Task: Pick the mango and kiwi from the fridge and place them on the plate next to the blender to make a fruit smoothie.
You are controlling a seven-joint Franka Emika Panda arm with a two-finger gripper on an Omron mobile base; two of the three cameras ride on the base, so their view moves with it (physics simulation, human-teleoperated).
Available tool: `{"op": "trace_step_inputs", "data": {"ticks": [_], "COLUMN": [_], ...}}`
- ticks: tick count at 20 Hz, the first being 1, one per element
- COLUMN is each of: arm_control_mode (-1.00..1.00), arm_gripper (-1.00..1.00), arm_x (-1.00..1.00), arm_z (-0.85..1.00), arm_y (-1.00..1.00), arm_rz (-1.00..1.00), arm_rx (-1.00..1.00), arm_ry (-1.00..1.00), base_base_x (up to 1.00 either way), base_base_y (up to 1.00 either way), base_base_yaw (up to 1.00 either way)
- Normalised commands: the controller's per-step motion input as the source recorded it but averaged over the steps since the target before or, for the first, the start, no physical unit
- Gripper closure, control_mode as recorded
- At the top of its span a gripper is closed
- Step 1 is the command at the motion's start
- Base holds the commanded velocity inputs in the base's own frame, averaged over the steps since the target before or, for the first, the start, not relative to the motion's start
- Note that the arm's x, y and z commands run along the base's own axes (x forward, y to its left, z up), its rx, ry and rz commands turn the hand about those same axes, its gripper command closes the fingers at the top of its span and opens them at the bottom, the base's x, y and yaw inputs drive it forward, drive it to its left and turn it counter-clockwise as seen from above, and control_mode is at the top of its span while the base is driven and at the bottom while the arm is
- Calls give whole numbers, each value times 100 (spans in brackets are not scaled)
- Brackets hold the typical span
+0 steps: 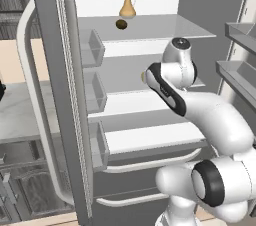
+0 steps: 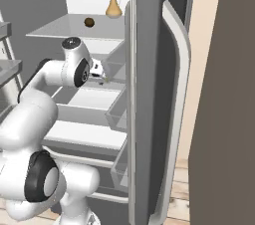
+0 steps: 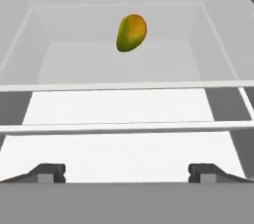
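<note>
A: How does the end effector [image 3: 127, 172] stand?

B: Its two dark tips sit wide apart at the bottom of the hand view, with nothing between them. In the right base view it is a small dark-and-white part [image 2: 98, 73] at the wrist, so its tips are hard to make out there. In the left base view the arm's own links hide it.

A: And the mango [image 3: 131, 32]?

B: On a see-through grey shelf in the fridge [image 1: 150, 95], ahead of the end effector and well apart from it. In the left base view just a pale sliver [image 1: 143, 76] peeks out beside the wrist, probably the same fruit.

A: The kiwi [image 1: 121, 24]?

B: On the top shelf, near a tan bottle [image 1: 127, 2] and in front of it. It is also visible from the right side [image 2: 89, 22].

A: The door bins [image 1: 95, 95]?

B: Clear and stacked on the open left door; I see nothing in them. The right door's bins are cut off by the frame edge.
</note>
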Motion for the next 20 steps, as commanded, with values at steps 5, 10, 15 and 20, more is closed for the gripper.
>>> {"op": "trace_step_inputs", "data": {"ticks": [5, 10, 15, 20], "arm_control_mode": [-100, -100, -100, -100], "arm_gripper": [-100, -100, -100, -100], "arm_x": [59, 60, 64, 69], "arm_z": [-20, -6, -24, -28], "arm_y": [0, 4, 0, 0], "arm_rz": [-16, -20, -9, -2], "arm_rx": [1, 1, 2, 0], "arm_ry": [-2, 0, 1, 6], "base_base_x": [0, 0, 0, 0], "base_base_y": [0, 0, 0, 0], "base_base_yaw": [0, 0, 0, 0]}}
